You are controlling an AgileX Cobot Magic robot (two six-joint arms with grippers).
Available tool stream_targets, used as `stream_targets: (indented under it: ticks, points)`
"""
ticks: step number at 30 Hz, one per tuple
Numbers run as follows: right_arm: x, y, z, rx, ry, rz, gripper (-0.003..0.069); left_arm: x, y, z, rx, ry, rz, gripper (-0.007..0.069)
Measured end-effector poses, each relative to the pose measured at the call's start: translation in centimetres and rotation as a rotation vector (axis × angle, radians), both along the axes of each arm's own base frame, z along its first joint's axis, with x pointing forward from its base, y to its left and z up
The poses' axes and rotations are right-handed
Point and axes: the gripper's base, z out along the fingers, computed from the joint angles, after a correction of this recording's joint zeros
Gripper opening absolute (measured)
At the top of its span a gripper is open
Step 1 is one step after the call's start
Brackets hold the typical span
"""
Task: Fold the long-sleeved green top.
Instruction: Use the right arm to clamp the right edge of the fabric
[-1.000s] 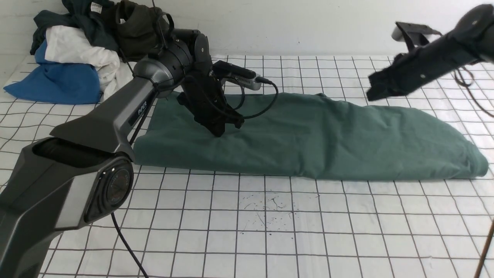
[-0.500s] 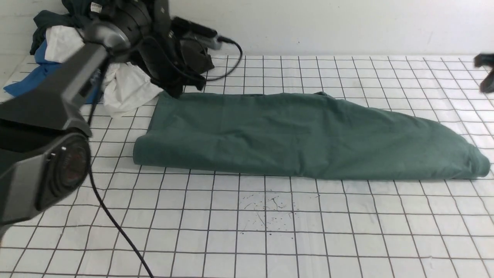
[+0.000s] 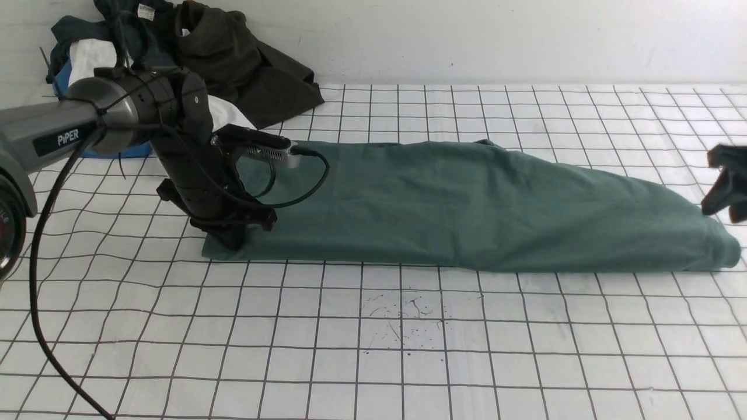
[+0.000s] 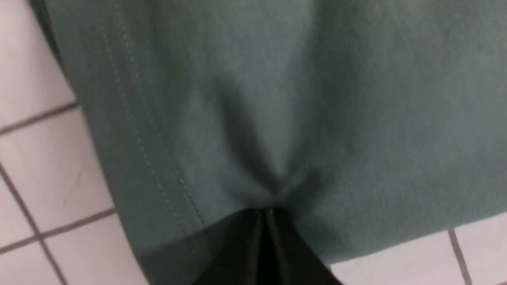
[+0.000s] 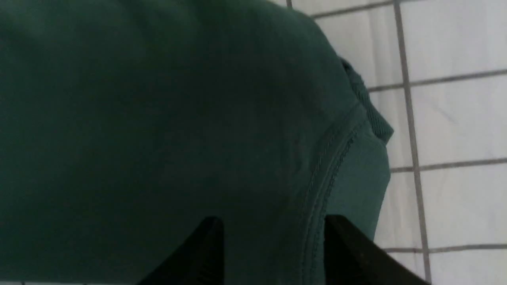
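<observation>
The green long-sleeved top lies folded lengthwise as a long band across the gridded table; its logo is hidden. My left gripper stands on the top's near-left corner. Its fingers are shut together and their tips press into the green cloth, which puckers around them beside a stitched hem. My right gripper hangs at the top's right end, partly cut off by the picture's edge. It is open, its two fingers apart just over the cloth, with a stitched seam between them.
A heap of other clothes sits at the back left: a dark olive garment, a dark teal one with a white label, white cloth and blue cloth. Ink specks mark the table in front of the top.
My left arm lifted off the top's left part, swung back toward the heap, then came down on the near-left corner. My right gripper moved to the top's right end and opened.
</observation>
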Motion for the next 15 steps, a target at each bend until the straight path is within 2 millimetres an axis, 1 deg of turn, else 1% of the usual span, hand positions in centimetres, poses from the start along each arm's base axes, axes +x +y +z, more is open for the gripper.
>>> stream_targets:
  ticks: [1, 2, 3, 4, 6, 7, 8, 9, 11, 12, 13, 14, 15]
  points:
    - [-0.2, 0.0, -0.6, -0.004, 0.011, -0.002, 0.0422, 0.0, 0.0, 0.2, 0.005, -0.004, -0.003, -0.0008]
    - [-0.2, 0.0, -0.6, -0.004, 0.011, -0.002, 0.0422, 0.0, 0.1, 0.2, 0.010, -0.005, -0.004, -0.0008]
    - [-0.3, -0.1, -1.1, -0.012, 0.022, -0.002, 0.0452, -0.1, 0.1, 0.5, 0.021, -0.006, -0.009, -0.0008]
    - [-0.5, -0.3, -1.7, -0.035, 0.038, -0.011, 0.0503, -0.3, 0.4, 1.1, 0.051, -0.002, -0.022, -0.0008]
    - [-0.5, -0.6, -2.1, -0.064, 0.052, -0.035, 0.0526, -0.7, 0.7, 2.9, 0.071, -0.027, -0.028, -0.0008]
    - [-0.4, -0.8, -2.4, -0.073, 0.061, -0.070, 0.0533, -1.2, 1.0, 5.6, 0.070, -0.089, -0.025, -0.0008]
    - [-0.4, -0.8, -2.6, -0.072, 0.064, -0.078, 0.0532, -1.5, 1.1, 6.8, 0.066, -0.116, -0.023, -0.0008]
    - [-0.3, -0.8, -2.8, -0.067, 0.070, -0.096, 0.0527, -2.1, 1.2, 9.0, 0.056, -0.165, -0.020, -0.0008]
    - [-0.2, -0.7, -3.4, -0.038, 0.082, -0.122, 0.0494, -3.8, 1.3, 13.5, 0.032, -0.271, -0.017, -0.0008]
    - [-0.2, -0.7, -3.5, -0.034, 0.083, -0.125, 0.0490, -3.8, 1.3, 13.5, 0.029, -0.271, -0.016, -0.0008]
    - [0.0, -0.5, -4.0, -0.002, 0.089, -0.139, 0.0447, -5.5, 1.5, 16.9, 0.012, -0.350, -0.018, -0.0008]
    - [0.0, -0.3, -4.4, 0.023, 0.099, -0.145, 0.0409, -6.6, 1.7, 18.8, 0.003, -0.391, -0.019, -0.0008]
    - [0.1, -0.2, -4.5, 0.035, 0.099, -0.140, 0.0374, -7.7, 1.8, 20.2, -0.003, -0.421, -0.020, -0.0008]
